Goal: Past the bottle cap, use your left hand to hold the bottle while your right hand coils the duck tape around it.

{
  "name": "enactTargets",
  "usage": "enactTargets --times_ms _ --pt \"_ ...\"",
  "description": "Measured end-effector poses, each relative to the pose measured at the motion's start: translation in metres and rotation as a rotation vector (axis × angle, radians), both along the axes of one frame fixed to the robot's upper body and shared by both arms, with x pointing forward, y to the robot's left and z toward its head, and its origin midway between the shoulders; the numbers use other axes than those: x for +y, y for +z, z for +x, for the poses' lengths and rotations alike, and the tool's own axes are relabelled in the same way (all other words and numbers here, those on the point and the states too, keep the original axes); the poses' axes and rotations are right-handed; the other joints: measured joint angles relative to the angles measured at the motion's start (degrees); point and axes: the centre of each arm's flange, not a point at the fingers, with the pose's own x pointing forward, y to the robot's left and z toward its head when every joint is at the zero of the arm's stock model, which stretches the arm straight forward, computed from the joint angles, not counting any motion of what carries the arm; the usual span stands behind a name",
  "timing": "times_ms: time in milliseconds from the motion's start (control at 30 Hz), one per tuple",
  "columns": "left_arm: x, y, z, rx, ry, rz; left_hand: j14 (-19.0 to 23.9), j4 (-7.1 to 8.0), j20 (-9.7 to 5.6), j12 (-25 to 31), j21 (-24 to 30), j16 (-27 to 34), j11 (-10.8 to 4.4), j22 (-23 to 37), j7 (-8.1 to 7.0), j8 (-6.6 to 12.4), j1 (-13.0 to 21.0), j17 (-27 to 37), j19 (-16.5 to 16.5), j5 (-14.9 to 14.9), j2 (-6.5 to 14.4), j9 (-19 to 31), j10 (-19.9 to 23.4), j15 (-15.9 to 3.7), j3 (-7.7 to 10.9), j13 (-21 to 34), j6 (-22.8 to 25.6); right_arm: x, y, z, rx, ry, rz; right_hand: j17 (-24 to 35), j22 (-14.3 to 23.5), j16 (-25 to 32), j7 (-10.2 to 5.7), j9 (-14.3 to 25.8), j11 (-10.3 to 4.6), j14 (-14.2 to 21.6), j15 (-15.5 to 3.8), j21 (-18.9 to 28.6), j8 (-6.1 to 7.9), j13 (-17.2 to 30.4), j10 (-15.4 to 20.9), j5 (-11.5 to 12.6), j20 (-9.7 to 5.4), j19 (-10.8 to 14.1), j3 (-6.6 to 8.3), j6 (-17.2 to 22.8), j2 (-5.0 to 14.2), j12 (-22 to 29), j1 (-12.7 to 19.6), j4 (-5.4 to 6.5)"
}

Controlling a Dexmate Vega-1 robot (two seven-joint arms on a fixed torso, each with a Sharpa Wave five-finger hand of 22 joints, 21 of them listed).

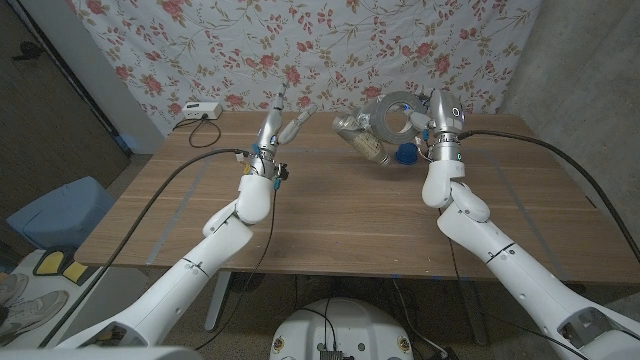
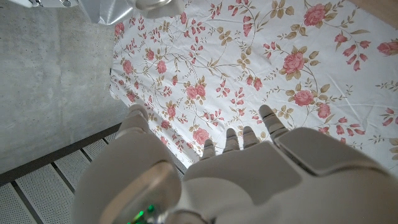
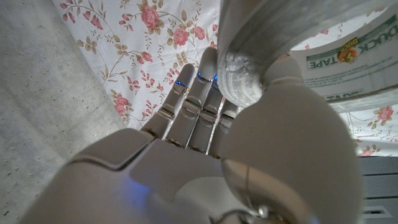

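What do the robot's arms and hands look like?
Both arms are smooth, glossy white with rounded joints, and a black cable runs along each. The left hand and right hand are silvery grey, with jointed fingers. Little blue lights glow between the right fingers, and a green one at the left wrist.

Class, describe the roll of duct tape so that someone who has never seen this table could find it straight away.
Look to the far edge of the wooden table, just before the flowered cloth. There the right hand holds up the tape roll above a tilted clear bottle. It is the only grey ring there.
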Motion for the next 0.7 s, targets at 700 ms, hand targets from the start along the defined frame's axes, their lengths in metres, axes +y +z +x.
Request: enactTargets --times_ms 700 --pt "0.014 0.004 -0.005 0.019 0.072 0.083 -1.11 0.01 0.21 0.24 -1.88 0.02 0.40 0.10 0.11 0.00 -0.73 0.01 -0.21 0.36 0.48 0.01 -1.03 0.51 -0.48 -1.32 -0.50 -0.010 -0.014 -0.013 0.452 -0.062 -0.175 0.65 0.00 -0.37 -0.02 0.64 -0.01 0.11 -0.08 0.38 -0.09 0.00 0.00 0.23 -0.44 -1.01 -0.65 -0.01 -0.01 0.02 0.01 0.00"
